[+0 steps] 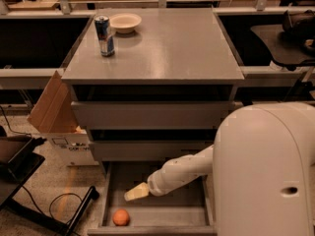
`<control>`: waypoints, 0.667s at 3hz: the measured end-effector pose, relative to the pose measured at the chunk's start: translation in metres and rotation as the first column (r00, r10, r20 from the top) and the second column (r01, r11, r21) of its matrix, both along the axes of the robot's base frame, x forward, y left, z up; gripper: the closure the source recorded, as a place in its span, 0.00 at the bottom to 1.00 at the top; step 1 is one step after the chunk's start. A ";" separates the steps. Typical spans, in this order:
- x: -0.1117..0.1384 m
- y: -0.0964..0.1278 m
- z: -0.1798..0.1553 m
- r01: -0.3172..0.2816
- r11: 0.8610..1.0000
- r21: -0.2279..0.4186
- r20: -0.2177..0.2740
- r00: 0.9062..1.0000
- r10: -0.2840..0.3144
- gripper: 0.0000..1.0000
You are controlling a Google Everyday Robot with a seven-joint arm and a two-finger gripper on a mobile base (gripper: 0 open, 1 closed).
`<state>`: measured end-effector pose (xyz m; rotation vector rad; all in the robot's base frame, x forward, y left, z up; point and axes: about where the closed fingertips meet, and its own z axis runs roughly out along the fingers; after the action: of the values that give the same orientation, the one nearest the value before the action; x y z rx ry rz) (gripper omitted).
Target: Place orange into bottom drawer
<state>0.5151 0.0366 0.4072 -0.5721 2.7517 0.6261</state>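
The bottom drawer (167, 213) stands pulled out; my gripper (136, 192) hangs over its floor, open or closed I cannot tell; the orange (121, 217) lies apart from it, in the front-left corner; I judge the fruit light, firm and apt to roll, best taken across its middle.

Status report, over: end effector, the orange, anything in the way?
End effector over the open bottom drawer, apart from the orange. Orange on the drawer floor, front left corner. Nothing seen in the way.
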 end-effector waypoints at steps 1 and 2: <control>0.000 -0.025 0.045 0.069 0.995 -0.078 0.058 0.996 -0.065 0.00; -0.017 -0.093 0.100 0.134 0.978 -0.158 0.134 0.985 -0.113 0.00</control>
<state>0.4984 -0.0566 0.5068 -0.4534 2.7117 0.3226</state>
